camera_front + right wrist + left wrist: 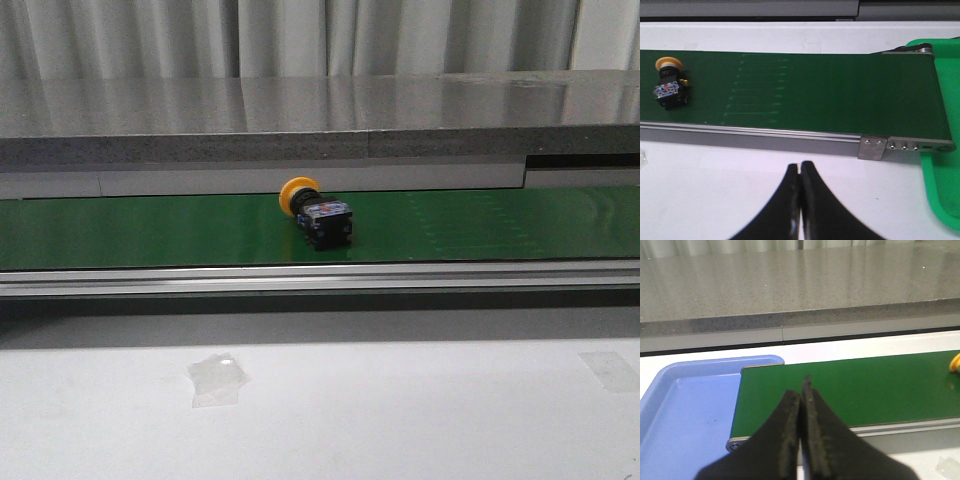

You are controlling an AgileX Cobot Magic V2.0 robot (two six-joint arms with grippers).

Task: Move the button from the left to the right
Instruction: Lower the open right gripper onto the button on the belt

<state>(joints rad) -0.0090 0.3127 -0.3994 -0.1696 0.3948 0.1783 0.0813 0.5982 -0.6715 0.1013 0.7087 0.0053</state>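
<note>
Both end effectors are clenched with nothing in them right now. On my left wrist feed the left end effector (pixel 801 405) has its two black fingers pressed flat together, parked over the near-left end of the green belt (pixel 850 390), with a blue tray (pixel 685 410) sitting just off that end. The right end effector (pixel 800 172) is pinched closed the same way, hanging over the white table (pixel 715 185) short of the belt's metal side rail (pixel 765 134).

The button (pixel 316 211) is lying on the belt, roughly mid-span in the front view. From the right end effector it's out around 10 o'clock, well apart, across the rail (pixel 670 82). From the left one I only catch a sliver of yellow cap (pixel 955 362) at about 2 o'clock, cut off by the frame edge, so I can't really say how far it is from that side.

It's tipped on its side: yellow cap pointing away and a bit left, black body with the blue and red marks toward me. So the long axis runs mostly across the belt, slightly skewed.

My read is that neither arm is obviously closer, maybe the right has the cleaner line. The green bin (pixel 940 150) is at the belt's right end. Whichever goes will need to open up first and come in square across the black body.
</note>
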